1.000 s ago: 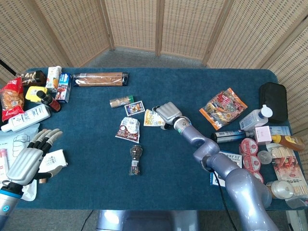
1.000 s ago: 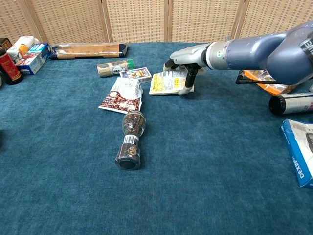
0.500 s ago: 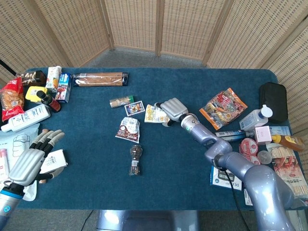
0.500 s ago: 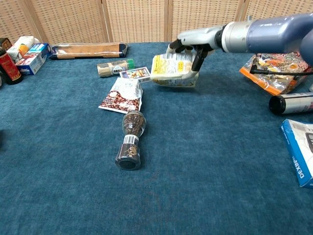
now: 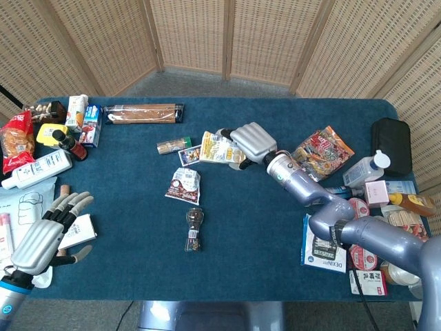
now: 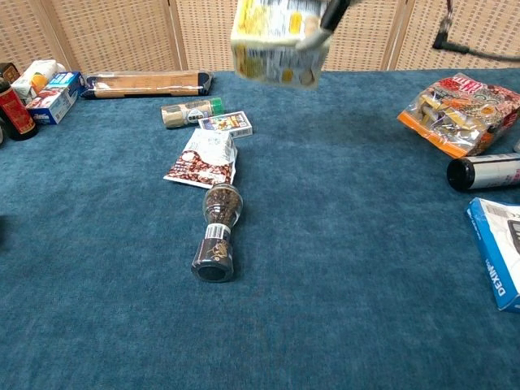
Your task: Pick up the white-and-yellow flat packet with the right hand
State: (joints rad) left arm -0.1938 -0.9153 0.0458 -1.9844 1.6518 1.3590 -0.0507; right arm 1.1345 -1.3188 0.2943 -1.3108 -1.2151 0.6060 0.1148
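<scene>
The white-and-yellow flat packet (image 5: pixel 216 149) hangs well above the blue table, gripped at its right end by my right hand (image 5: pixel 252 143). In the chest view the packet (image 6: pixel 278 41) fills the top edge, with only a dark finger (image 6: pixel 331 11) of that hand showing over it. My left hand (image 5: pixel 47 232) hovers at the table's near left corner, fingers spread and holding nothing.
Below the packet lie a card box (image 5: pixel 192 154), a coffee sachet (image 5: pixel 185 185), a pepper grinder (image 5: pixel 193 229) and a small jar (image 5: pixel 173 145). A snack bag (image 5: pixel 321 153), a dark can (image 6: pixel 484 171) and boxes crowd the right side. Bottles and cartons (image 5: pixel 83 118) stand far left.
My right hand has lifted the packet from the table to high above it. The left hand has drifted slightly towards the near edge.
</scene>
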